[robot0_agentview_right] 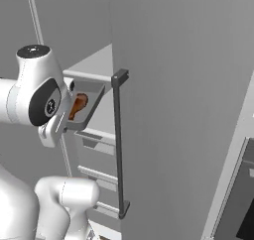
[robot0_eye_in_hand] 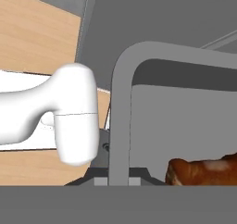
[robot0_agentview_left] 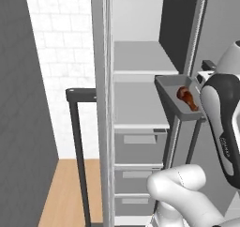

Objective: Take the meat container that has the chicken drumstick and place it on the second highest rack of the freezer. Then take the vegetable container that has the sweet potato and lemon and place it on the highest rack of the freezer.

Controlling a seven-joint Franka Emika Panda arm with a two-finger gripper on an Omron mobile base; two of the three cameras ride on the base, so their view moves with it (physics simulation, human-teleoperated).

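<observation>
Open grey freezer (robot0_agentview_left: pixel 140 104) ahead, tool clenched on the rim of the shallow grey meat tray (robot0_agentview_left: pixel 169 95) with glossy reddish-brown drumstick (robot0_agentview_left: pixel 186 98), held about level beside the shelves.

Glossy chicken drumstick (robot0_agentview_left: pixel 186 98) in matt grey meat container (robot0_agentview_left: pixel 169 95).

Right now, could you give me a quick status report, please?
Gripper shut on meat container, held up at the open freezer. Chicken drumstick inside. Container not on a rack yet.
</observation>
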